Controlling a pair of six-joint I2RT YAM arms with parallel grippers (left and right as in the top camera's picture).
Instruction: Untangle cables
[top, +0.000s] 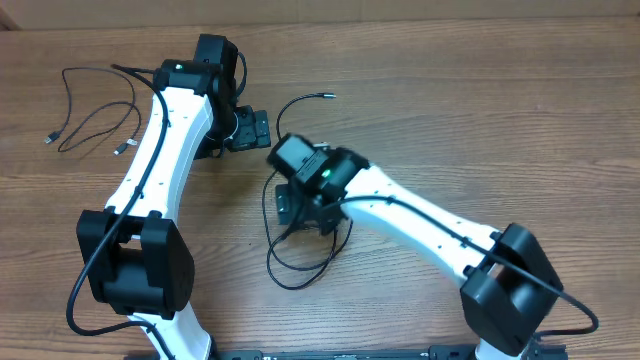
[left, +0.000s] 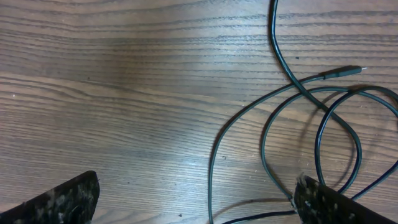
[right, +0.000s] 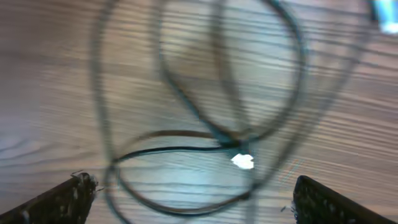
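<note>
Left gripper (left: 196, 194) and right gripper (right: 194, 185) both spread wide, pinching nothing, cables (left: 275, 37) lying loose on the tabletop (left: 124, 93), one cable loop (right: 174, 149) under the right gripper, others beside the left.

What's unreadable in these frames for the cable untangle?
1. Overhead: the loop runs under the right arm; its crossings there are hidden.
2. Right wrist: blurred cables; which strand lies on top is unclear.
3. Left wrist: cable loops cut off by bottom and right edges.
4. Overhead: far-left plug ends too small to identify.
</note>
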